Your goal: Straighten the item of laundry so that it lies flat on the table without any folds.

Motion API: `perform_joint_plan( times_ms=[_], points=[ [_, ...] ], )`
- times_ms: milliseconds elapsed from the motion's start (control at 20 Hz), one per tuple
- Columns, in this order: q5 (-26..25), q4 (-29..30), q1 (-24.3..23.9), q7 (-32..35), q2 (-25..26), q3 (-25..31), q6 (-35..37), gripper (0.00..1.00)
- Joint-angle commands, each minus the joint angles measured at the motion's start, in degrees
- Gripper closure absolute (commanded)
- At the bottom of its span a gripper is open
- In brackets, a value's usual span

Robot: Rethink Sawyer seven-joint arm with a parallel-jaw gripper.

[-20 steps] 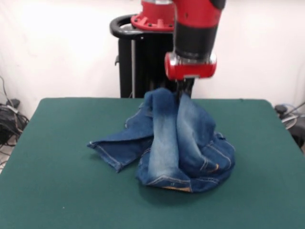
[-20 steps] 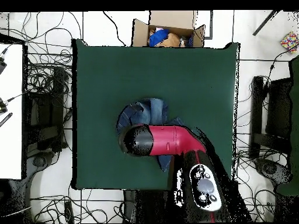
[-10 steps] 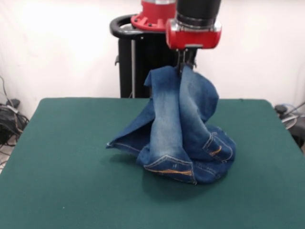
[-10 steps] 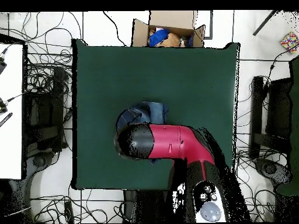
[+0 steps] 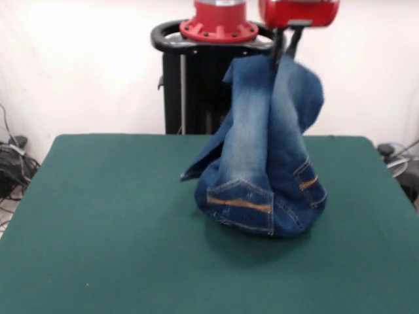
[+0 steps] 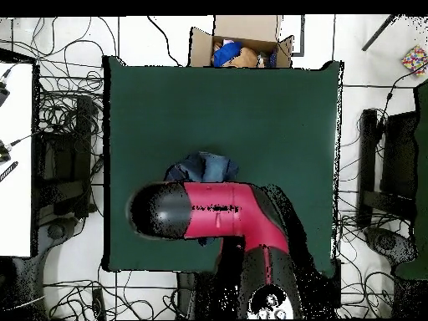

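The item of laundry [image 5: 262,163], a small pair of blue jeans with orange stitching, hangs bunched from my gripper [image 5: 283,52]. The gripper is shut on the top of the denim, high over the back middle of the table [image 5: 98,216]. The lower hem and waistband part still rest on the green top. One leg end juts out to the left, just above the surface. In the overhead view my red and black arm covers most of the jeans [image 6: 203,165], so only a blue patch shows beyond it, and the gripper itself is hidden.
A black pedestal [image 5: 196,85] stands behind the table's far edge. An open cardboard box [image 6: 241,46] with coloured items sits past one table edge in the overhead view. Cables lie on the floor around the table.
My gripper has risen and shifted to the right in the front view, lifting the jeans. The leg that lay spread on the left has been dragged in and up off the table.
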Motion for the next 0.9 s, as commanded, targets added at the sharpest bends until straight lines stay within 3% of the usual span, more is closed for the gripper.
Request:
perform_joint_plan(
  times_ms=[50, 550, 900],
  points=[
    [5.6, -1.1, 2.6, 5.4, -11.7, 1.0, 11.0, 1.0],
    [7.4, -2.6, 3.4, 6.1, -15.1, 0.3, 16.4, 1.0],
    [9.4, -0.1, 7.9, 11.4, -24.0, -1.9, 23.8, 1.0]
  ],
)
